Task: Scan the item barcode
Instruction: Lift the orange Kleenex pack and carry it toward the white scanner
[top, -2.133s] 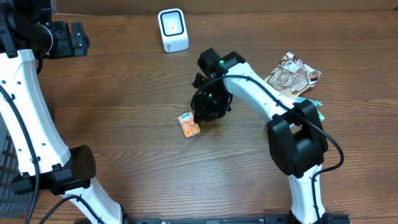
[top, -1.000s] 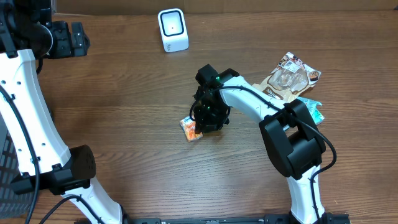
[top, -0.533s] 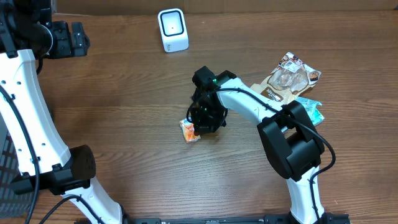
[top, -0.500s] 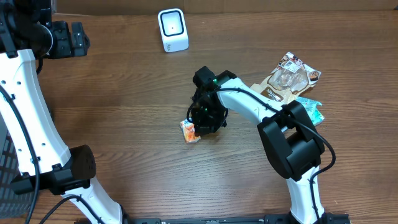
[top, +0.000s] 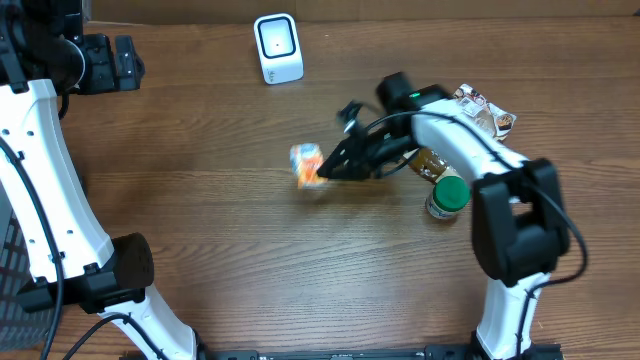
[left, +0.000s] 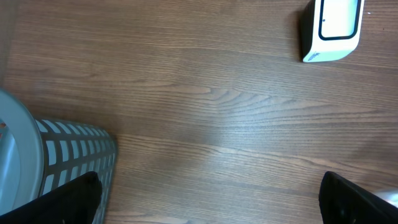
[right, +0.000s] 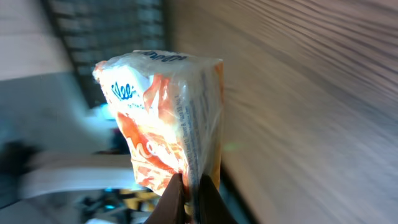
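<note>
The item is a small orange and white tissue pack (top: 307, 163), (right: 168, 118), hanging blurred in the air over the middle of the table. My right gripper (top: 328, 168), (right: 186, 186) is shut on the pack's lower edge, with both black fingers pinching the plastic wrap. No barcode shows on the faces I can see. The white barcode scanner (top: 278, 47), (left: 333, 28) stands at the table's far edge, well up and left of the pack. My left gripper (top: 108, 62), (left: 208, 202) hangs open and empty at the far left.
A green-capped bottle (top: 447, 195) stands under the right arm. A snack bag (top: 482, 110) lies at the far right. A grey slatted basket (left: 71, 162) sits below the left gripper at the table's left edge.
The right gripper closed on the pack, lifted it off the table and turned it. The arm swung back to the right, uncovering the green-capped bottle. The left arm has not moved.
</note>
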